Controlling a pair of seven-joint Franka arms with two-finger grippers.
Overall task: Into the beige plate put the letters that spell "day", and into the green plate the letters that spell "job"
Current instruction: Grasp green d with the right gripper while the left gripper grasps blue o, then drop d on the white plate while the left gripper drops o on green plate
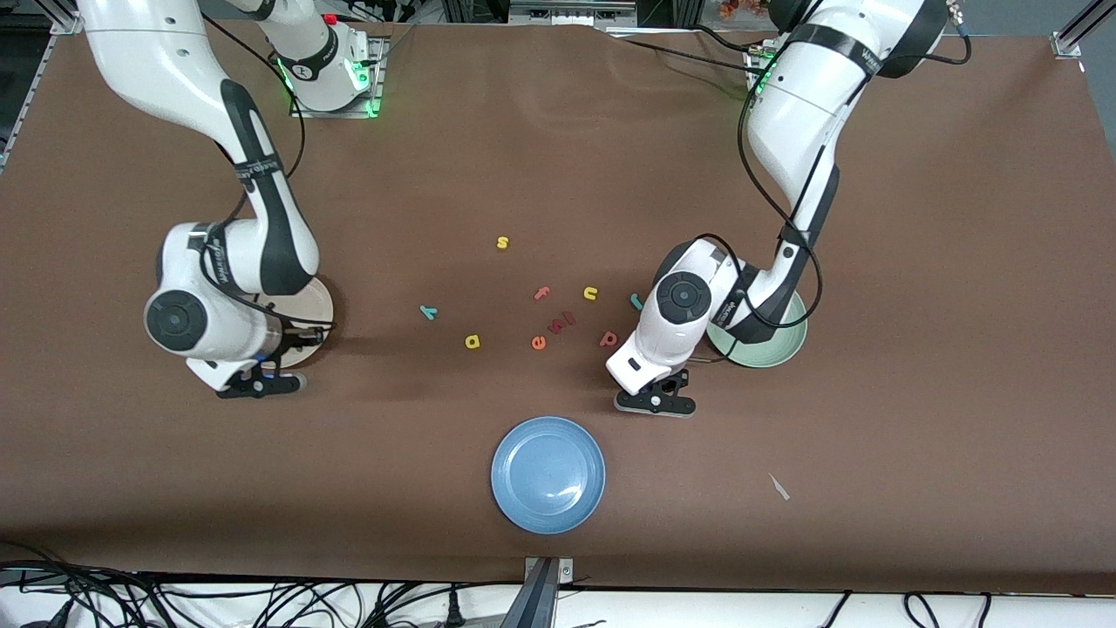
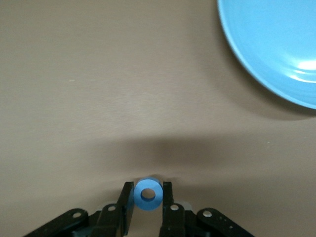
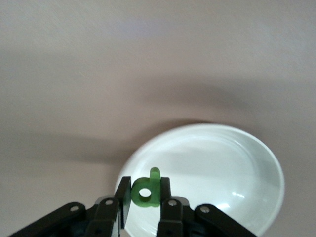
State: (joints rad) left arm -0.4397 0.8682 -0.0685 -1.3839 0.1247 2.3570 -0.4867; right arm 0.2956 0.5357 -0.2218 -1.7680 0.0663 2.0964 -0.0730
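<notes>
Nearest us, blue plate (image 1: 547,474) sits unused; left hand (image 2: 148,197) pinches the o (image 2: 147,194), right hand (image 3: 145,195) the d (image 3: 146,193) over the beige plate (image 3: 237,163) — several letters left.

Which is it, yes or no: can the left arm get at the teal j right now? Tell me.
Probably not yet. The teal j lies uncovered on the table beside that arm, but the left gripper is shut on the blue o, so its fingers are occupied.
</notes>
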